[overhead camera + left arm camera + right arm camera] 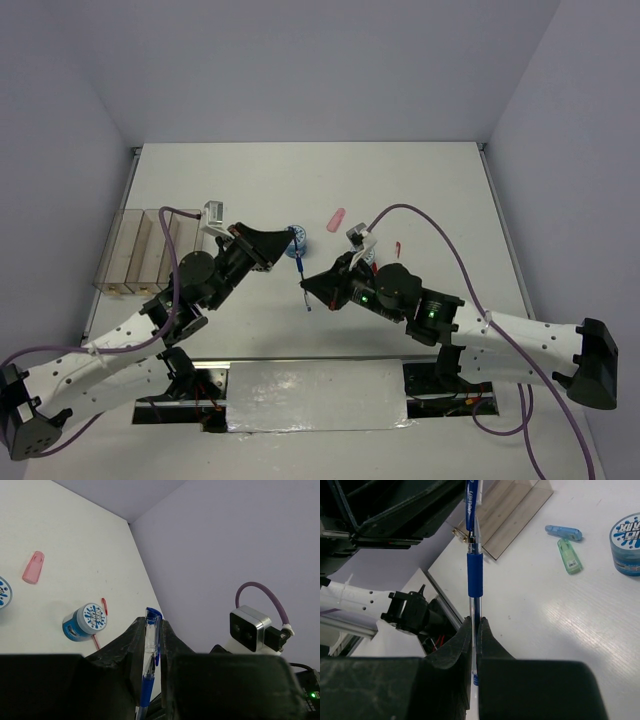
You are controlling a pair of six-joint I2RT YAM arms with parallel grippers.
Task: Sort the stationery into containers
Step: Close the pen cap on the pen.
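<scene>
Blue pen [301, 268] is off the table, held mid-air between both arms. Right gripper [475, 625] is clamped narrow on the clear barrel below the blue grip sleeve. Left gripper [151, 630] is pinched on the clip end. In the overhead view the pen's long axis runs roughly near-to-far, from one set of fingertips to the other. Looks like a handover. Containers [140, 250] sit well apart, on the left arm's side, so the left arm is nearer. Their slots also run roughly near-to-far, so the pen probably needs little turning. Likely next step: left lets go, right keeps it. The bins look empty, but the tinted plastic makes that hard to read. Still out on the table: two blue tubs [85, 621], pink bar [337, 217], red pen [398, 246], light-blue bar [563, 531], green bar [569, 556].
</scene>
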